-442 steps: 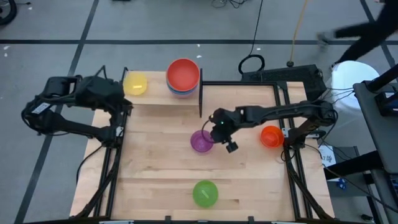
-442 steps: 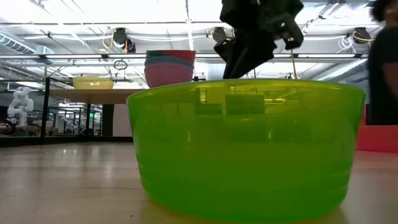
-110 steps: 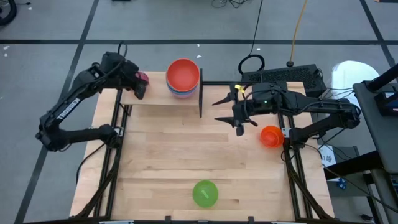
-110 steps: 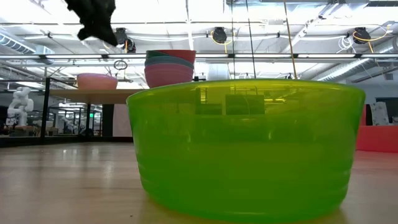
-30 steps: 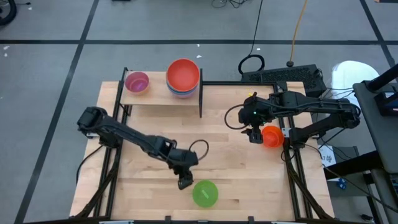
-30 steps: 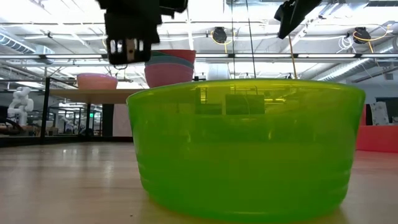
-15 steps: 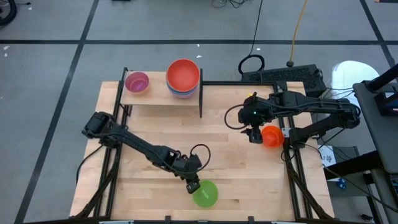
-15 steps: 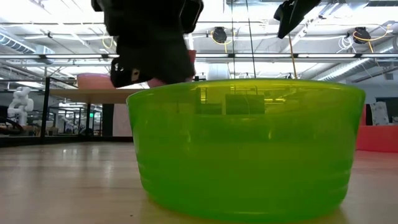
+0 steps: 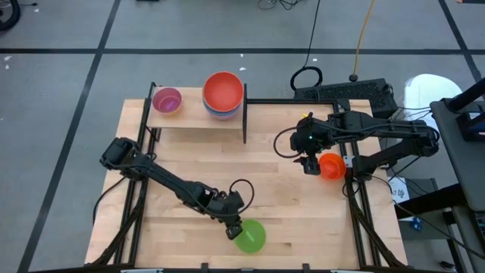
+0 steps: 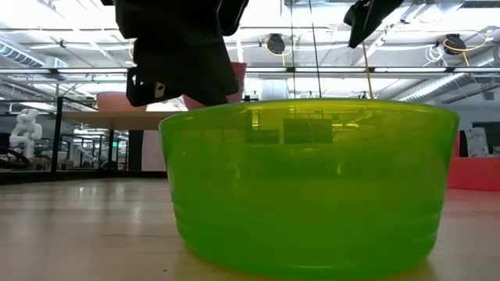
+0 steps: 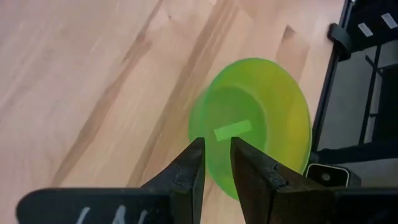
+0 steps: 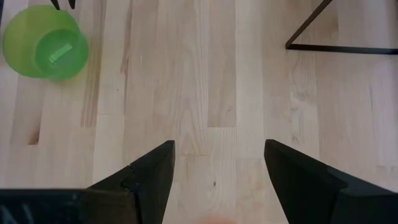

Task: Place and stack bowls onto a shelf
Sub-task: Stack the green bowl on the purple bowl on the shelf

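A green bowl (image 9: 251, 236) stands upright on the tabletop near the near edge; it fills the low view (image 10: 308, 179). My left gripper (image 9: 234, 228) is at its far-left rim, open by a narrow gap (image 11: 217, 142). An orange bowl (image 9: 330, 165) sits at the table's right edge, with my right gripper (image 9: 309, 165) partly open (image 12: 219, 144) just left of it. On the shelf (image 9: 193, 114) at the far side stand a purple bowl (image 9: 167, 99) and a stack topped by a red bowl (image 9: 223, 89). My left gripper comes slanting down from the far left at the green bowl's rim (image 11: 194, 127). One finger (image 11: 194, 163) shows outside the wall and the other (image 11: 244, 163) over the hollow. I cannot tell whether either finger touches the bowl.
Black frame rails (image 9: 140, 189) run along both sides of the table, and a thin black shelf post (image 9: 244, 121) stands at the shelf's right end. Bare wood (image 9: 258, 174) lies between the shelf and the green bowl. A cable loops off the left wrist (image 9: 241, 189).
My left gripper has come down and toward the table's near edge, up to the green bowl's far-left rim; in the low view it has sunk toward the bowl's rim. The gap between its fingers has stayed the same. The bowl has not visibly shifted.
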`<state>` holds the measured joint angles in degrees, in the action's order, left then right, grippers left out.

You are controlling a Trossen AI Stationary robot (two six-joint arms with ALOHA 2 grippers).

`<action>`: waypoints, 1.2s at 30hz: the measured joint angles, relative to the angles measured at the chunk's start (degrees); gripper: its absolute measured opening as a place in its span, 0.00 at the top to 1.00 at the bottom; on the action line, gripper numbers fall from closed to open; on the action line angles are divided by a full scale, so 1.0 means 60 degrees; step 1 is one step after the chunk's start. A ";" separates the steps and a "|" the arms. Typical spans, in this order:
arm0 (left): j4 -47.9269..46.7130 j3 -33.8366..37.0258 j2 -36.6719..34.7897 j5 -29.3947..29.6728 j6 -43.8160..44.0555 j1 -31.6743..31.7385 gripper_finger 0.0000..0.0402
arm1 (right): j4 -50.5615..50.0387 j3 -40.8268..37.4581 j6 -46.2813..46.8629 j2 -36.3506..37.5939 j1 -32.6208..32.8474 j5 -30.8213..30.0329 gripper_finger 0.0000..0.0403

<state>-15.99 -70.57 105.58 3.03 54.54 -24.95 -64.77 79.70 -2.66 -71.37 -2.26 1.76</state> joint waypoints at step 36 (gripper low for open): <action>0.0509 -0.0004 0.0681 -0.0079 -0.0462 -0.0165 0.80 | 0.0084 0.0000 -0.0003 0.0004 0.0000 0.0000 0.40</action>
<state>-12.93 -70.59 109.67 2.55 51.77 -25.93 -64.27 79.70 -2.67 -71.35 -2.26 1.76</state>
